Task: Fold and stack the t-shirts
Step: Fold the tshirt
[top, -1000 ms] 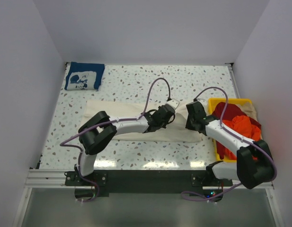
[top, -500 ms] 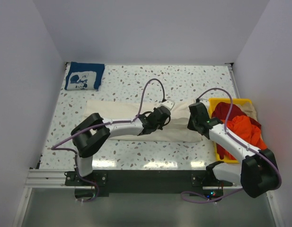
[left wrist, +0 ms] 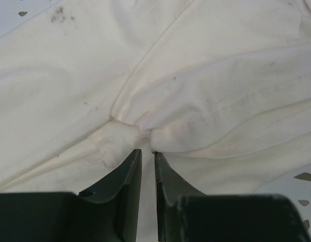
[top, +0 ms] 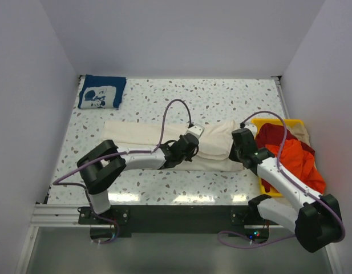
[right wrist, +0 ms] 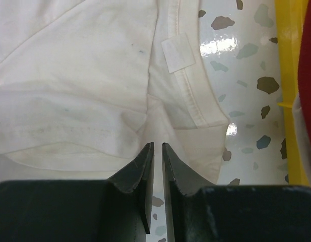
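Worktop (top: 164, 97): speckled slab carrying all the cloth; arm bases sit at its near edge.
Cream t-shirt (top: 136, 134): largest garment, laid as a long band across the middle of the worktop, parallel to the near edge. Its near part is already doubled over, so it appears to be part-way through a lengthwise fold. It is probably spread flat so that both arms can reach the same edge.
Yellow bin (top: 297, 121): stands at the right edge of the worktop, just beside the cream t-shirt's collar end, and serves as a holding place for shirts not yet folded.
Orange-red t-shirt (top: 298, 160): heaped loosely in the bin. A sliver of the beige t-shirt (top: 306, 132) shows at the bin's far right corner.
Navy t-shirt (top: 101, 91): folded square at the far left corner of the worktop, well apart from the arms. It is likely the start of the stack.
Left jaws: drawn in to a narrow slit on the cream t-shirt near its middle. The cloth puckers into a knot right at the tips, which looks like a pinch on a doubled layer.
Right jaws: likewise nearly closed, over the shirt's right end. A crease of cream cloth runs into the tips, so these too appear to be holding it.
Collar (right wrist: 193, 96): lies just beyond and to the right of the right tips, with the neck label (right wrist: 178, 53) further along the collar's band.
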`<state>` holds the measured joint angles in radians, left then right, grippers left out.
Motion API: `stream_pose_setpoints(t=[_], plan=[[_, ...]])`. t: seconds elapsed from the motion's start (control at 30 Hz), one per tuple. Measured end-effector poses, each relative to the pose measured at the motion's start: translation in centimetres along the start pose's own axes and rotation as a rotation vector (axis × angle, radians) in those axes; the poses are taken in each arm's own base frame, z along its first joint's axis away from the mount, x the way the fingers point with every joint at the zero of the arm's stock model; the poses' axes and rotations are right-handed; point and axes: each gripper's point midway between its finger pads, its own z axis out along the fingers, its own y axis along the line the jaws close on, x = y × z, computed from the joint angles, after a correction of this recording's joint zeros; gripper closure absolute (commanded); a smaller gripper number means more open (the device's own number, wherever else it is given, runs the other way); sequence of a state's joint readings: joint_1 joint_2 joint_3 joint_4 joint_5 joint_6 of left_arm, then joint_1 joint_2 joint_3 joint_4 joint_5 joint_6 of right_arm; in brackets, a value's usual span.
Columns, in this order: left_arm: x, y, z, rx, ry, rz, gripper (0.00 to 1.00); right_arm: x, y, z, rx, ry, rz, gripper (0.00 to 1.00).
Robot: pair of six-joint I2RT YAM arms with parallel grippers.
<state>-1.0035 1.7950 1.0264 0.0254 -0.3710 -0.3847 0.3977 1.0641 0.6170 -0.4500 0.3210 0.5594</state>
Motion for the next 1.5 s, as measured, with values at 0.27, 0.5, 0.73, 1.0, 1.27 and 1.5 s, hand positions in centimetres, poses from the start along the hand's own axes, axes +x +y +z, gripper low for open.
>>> stream_pose_setpoints(t=[0.27,0.5,0.73,1.0,1.27,1.5], plan=[[1.4,0.3,-0.6,0.003,0.005,-0.019,0.79,-0.9,0.2,-1.4,-0.041,-0.046,0.022,0.82],[0.5,0.3,-1.3,0.011,-0.026,-0.033,0.74,-0.4,1.0,-1.4,-0.078,-0.019,0.025,0.62],[0.1,-0.1,-1.3,0.034,-0.046,-0.043,0.58,0.6,0.9,-0.5,-0.071,0.009,0.018,0.62],[0.0,-0.8,-0.9,0.058,-0.049,-0.046,0.57,1.6,0.9,0.4,-0.068,0.044,0.01,0.63],[0.5,-1.5,0.0,0.071,-0.032,-0.04,0.6,1.4,1.5,0.5,-0.091,0.037,0.021,0.65],[-0.1,-1.9,0.3,0.079,-0.04,-0.05,0.77,1.7,1.7,0.8,-0.098,0.048,0.029,0.75]])
